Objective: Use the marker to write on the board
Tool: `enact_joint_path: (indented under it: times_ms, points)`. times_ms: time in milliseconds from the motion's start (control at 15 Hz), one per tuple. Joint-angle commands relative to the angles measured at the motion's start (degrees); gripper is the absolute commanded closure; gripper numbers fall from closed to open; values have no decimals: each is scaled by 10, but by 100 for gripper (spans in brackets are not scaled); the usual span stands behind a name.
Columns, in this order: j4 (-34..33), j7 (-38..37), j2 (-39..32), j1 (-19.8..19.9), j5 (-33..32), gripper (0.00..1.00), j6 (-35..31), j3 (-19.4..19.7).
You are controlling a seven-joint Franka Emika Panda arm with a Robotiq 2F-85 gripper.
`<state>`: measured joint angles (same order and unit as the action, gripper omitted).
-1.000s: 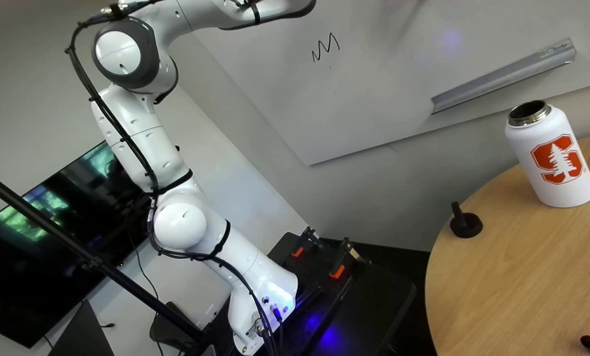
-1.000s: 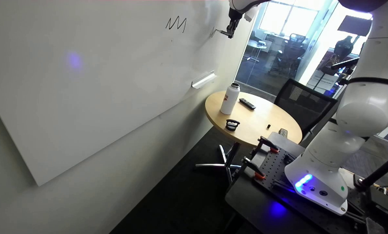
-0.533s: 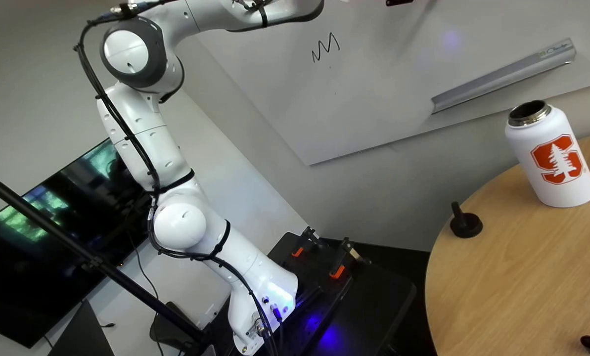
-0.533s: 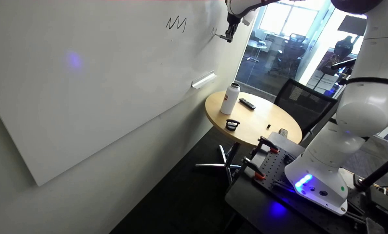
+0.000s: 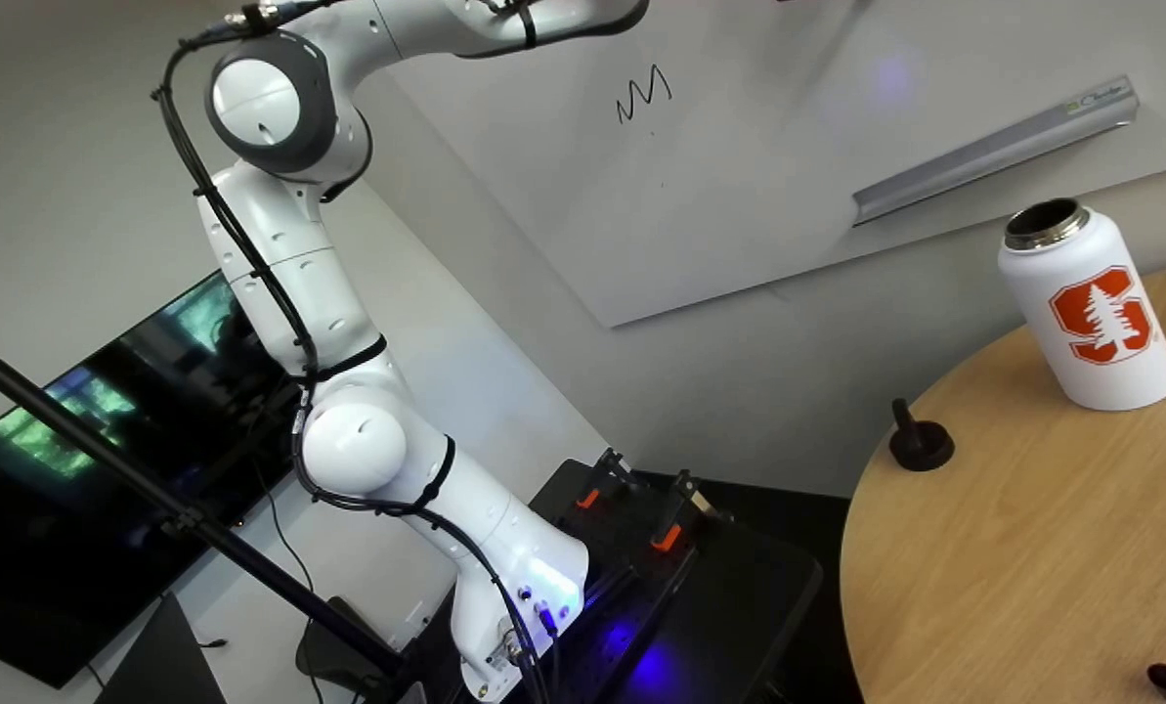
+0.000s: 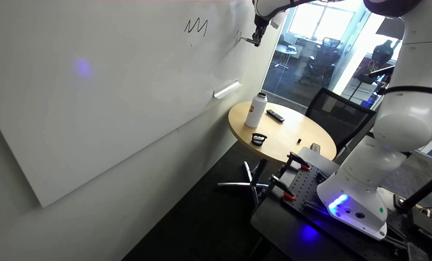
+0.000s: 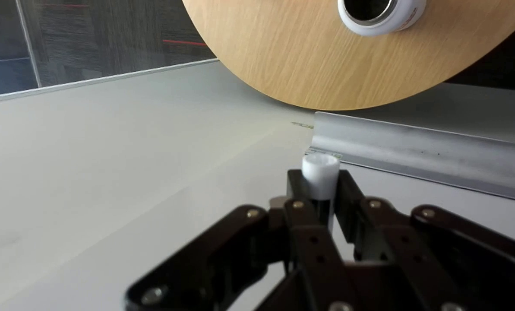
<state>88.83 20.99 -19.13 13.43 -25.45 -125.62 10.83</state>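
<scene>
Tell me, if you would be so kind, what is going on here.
A robot arm has the marker gripped in its tool, apparently to write on the board. The marker points at the board, its tip right by a faint zigzag; whether it touches, I cannot tell. A bolder zigzag stands elsewhere on the board. An open white bottle stands upright on the round table nearby.
</scene>
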Motion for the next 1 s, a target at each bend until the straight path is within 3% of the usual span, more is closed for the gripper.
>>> enact_joint_path:
  times_ms: [0, 933]
  points:
    - [-30, -1, 2, 8, 19, 91, 10, 6]
    - [-68, -2, -59, 11, 19, 91, 16, 7]
